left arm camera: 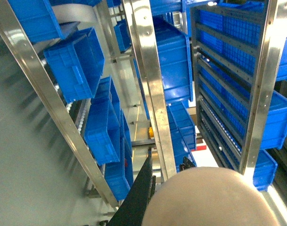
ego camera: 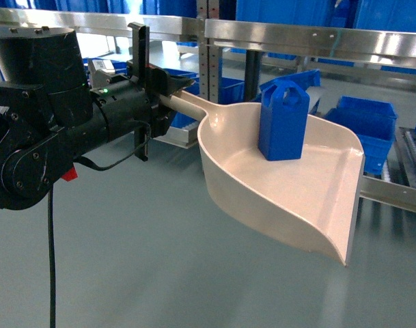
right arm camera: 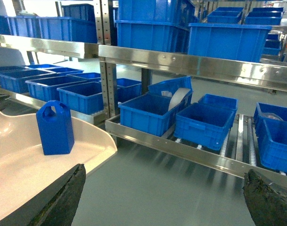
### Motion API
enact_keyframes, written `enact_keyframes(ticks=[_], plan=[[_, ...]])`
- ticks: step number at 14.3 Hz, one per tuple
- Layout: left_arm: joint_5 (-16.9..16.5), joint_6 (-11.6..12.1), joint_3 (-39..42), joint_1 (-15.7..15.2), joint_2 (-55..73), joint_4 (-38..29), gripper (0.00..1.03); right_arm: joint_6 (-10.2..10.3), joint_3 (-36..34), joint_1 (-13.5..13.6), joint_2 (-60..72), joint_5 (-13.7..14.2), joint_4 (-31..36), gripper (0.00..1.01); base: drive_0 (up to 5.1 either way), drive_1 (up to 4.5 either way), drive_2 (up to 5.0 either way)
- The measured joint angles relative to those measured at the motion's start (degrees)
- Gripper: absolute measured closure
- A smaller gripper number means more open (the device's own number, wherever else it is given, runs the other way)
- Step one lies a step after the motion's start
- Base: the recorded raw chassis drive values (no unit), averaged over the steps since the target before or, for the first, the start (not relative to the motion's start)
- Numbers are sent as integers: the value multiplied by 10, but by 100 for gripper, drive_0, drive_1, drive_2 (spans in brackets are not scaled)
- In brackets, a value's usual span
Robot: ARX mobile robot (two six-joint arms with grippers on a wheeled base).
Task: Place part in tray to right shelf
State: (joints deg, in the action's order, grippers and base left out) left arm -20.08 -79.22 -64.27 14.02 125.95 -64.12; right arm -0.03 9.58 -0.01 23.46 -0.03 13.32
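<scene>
One part (ego camera: 283,121), upright in one tray (ego camera: 310,205), toward its far wall. One arm showing in the head view: the left one, stretched level from the left, its left gripper (ego camera: 160,85) clamped on the tray's handle (ego camera: 187,104), the scoop held above the grey floor. Right gripper (right arm camera: 164,197): only two dark fingertips (right arm camera: 63,197) at the wrist view's bottom corners, spread wide, nothing between them. Right shelf (right arm camera: 181,148) beyond, far right, carrying several blue crates (right arm camera: 204,123).

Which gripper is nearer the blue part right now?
Left. The left gripper grips the handle of the tray on which the part stands. The right gripper is open and holds nothing, with the part ahead to its left.
</scene>
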Motion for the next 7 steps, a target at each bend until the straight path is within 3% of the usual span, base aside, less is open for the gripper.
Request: enact_keyframes(ticks=[7], plan=[[0, 0, 0, 0, 0, 1, 91, 0, 0, 0, 0, 0, 0, 3, -155, -155, -155]])
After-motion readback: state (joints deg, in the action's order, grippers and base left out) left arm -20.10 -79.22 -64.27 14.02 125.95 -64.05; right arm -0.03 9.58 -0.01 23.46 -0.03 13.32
